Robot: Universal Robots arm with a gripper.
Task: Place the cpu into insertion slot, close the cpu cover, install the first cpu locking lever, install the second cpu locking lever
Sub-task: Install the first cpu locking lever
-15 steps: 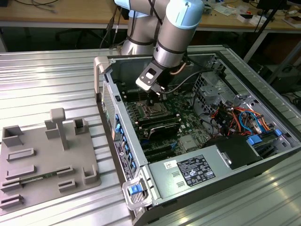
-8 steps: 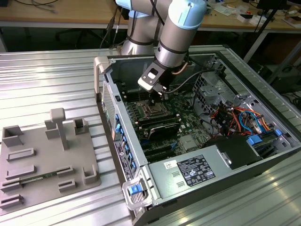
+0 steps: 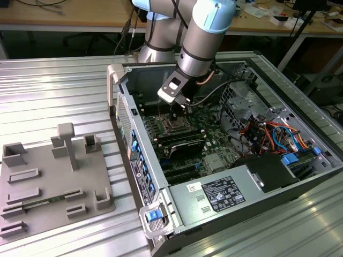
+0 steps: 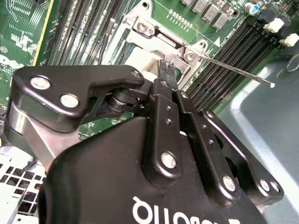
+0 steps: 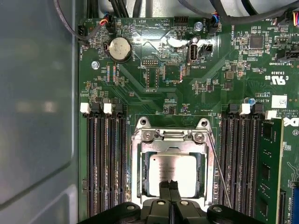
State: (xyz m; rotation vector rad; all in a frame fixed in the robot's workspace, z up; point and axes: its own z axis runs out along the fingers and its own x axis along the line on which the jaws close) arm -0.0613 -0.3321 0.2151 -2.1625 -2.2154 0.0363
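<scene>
Gripper point(image 5: 169, 184) is closed on nothing, likely to push as 1 tip. It hangs over the cpu point(image 5: 175, 165), which sits under the lowered cover point(image 5: 137, 163). Both levers stand unlatched.

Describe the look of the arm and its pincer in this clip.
The arm is a silver-grey tube with pale blue joint caps. A white-faced box sits at its wrist, with dark cables trailing off. The pincer is matte black with linked bars, silver screw heads and white lettering on its body.

Fingers point(image 5: 164, 189) together over the cpu point(image 5: 172, 167)
</scene>
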